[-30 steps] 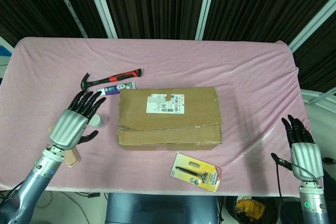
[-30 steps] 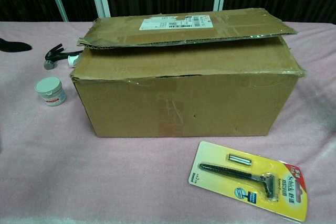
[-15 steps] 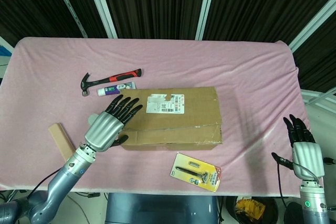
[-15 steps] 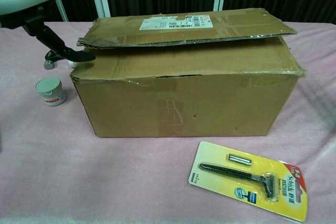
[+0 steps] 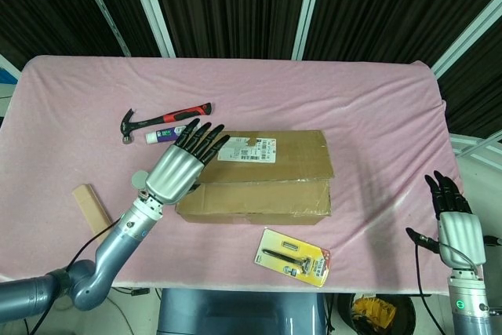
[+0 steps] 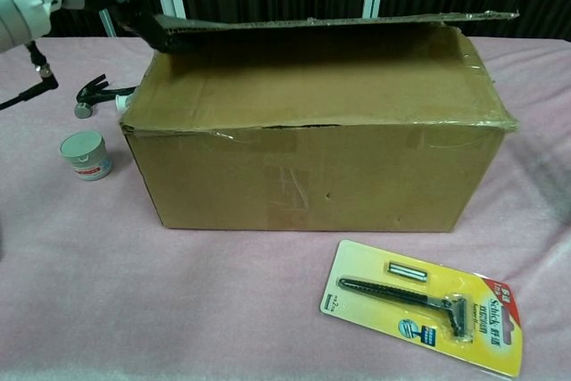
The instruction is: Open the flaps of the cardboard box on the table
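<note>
With spread fingers, the left hand point(image 5: 179, 170) props the cardboard box's point(image 6: 312, 162) far flap point(image 6: 339, 24) partly up; the near flap point(image 6: 312, 95) remains shut.

The left hand point(image 5: 182, 166) covers the cardboard box's point(image 5: 259, 178) far-left corner in the head view; whether its fingers point(image 5: 205, 138) press or grip the raised flap point(image 6: 339, 22) cannot be told. In the chest view the top-left edge cuts that hand off. The small white jar point(image 6: 86, 154) is mostly visible beside the left wrist in the head view. The shipping label's point(image 5: 247, 149) print is too small to read. The hammer point(image 6: 96, 94) shows only partly beside the box in the chest view.
</note>
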You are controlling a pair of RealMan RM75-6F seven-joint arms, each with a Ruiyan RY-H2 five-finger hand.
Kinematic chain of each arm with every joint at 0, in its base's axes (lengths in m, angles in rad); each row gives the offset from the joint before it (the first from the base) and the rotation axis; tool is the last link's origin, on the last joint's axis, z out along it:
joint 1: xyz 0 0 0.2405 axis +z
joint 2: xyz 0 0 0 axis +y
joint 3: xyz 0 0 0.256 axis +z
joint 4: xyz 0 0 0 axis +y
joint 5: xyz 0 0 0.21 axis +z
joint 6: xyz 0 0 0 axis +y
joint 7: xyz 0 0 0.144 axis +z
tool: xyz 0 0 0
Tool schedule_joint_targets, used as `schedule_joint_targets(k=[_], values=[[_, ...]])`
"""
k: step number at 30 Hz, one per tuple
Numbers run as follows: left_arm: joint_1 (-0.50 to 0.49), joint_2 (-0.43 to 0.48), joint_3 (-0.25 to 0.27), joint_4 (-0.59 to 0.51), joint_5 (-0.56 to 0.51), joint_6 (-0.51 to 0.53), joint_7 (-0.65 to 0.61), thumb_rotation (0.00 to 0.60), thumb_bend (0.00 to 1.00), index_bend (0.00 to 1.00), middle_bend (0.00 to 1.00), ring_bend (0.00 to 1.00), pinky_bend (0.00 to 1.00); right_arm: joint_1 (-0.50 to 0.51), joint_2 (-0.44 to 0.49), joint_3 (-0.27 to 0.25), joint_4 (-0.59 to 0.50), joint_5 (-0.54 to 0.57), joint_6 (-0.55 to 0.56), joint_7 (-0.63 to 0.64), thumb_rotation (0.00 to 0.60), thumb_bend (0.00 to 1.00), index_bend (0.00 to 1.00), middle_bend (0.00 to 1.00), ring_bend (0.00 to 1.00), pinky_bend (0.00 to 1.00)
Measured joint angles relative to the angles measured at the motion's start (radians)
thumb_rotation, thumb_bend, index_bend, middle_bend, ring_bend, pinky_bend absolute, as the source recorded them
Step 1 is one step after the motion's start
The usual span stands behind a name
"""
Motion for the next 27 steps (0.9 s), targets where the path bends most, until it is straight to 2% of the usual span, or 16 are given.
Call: schedule_joint_targets(k=[10, 17, 23, 25, 27], values=[[-0.104, 0.000, -0.114, 0.109, -0.039, -0.019, 0.016, 0.600, 0.30, 0.00, 0.00, 0.00, 0.00, 0.001, 0.004, 0.004, -0.012, 0.016, -0.011, 0.012, 0.600, 0.18, 0.00, 0.00, 0.00, 0.22], [-0.200, -0.016, -0.182, 0.270, -0.105, -0.059, 0.017, 0.600, 0.30, 0.00, 0.00, 0.00, 0.00, 0.001, 0.007, 0.010, -0.020, 0.033, -0.019, 0.023, 0.600, 0.18, 0.00, 0.00, 0.00, 0.22], [-0.274, -0.045, -0.210, 0.426, -0.167, -0.090, 0.025, 0.600, 0.30, 0.00, 0.00, 0.00, 0.00, 0.004, 0.010, 0.012, -0.030, 0.047, -0.035, 0.027, 0.600, 0.18, 0.00, 0.00, 0.00, 0.22], [-0.289, -0.054, -0.215, 0.466, -0.191, -0.095, 0.022, 0.600, 0.26, 0.00, 0.00, 0.00, 0.00, 0.005, 0.012, 0.012, -0.031, 0.049, -0.039, 0.027, 0.600, 0.18, 0.00, 0.00, 0.00, 0.22], [-0.295, -0.059, -0.217, 0.485, -0.211, -0.092, 0.006, 0.600, 0.17, 0.00, 0.00, 0.00, 0.00, 0.005, 0.014, 0.012, -0.032, 0.053, -0.041, 0.027, 0.600, 0.18, 0.00, 0.00, 0.00, 0.22]])
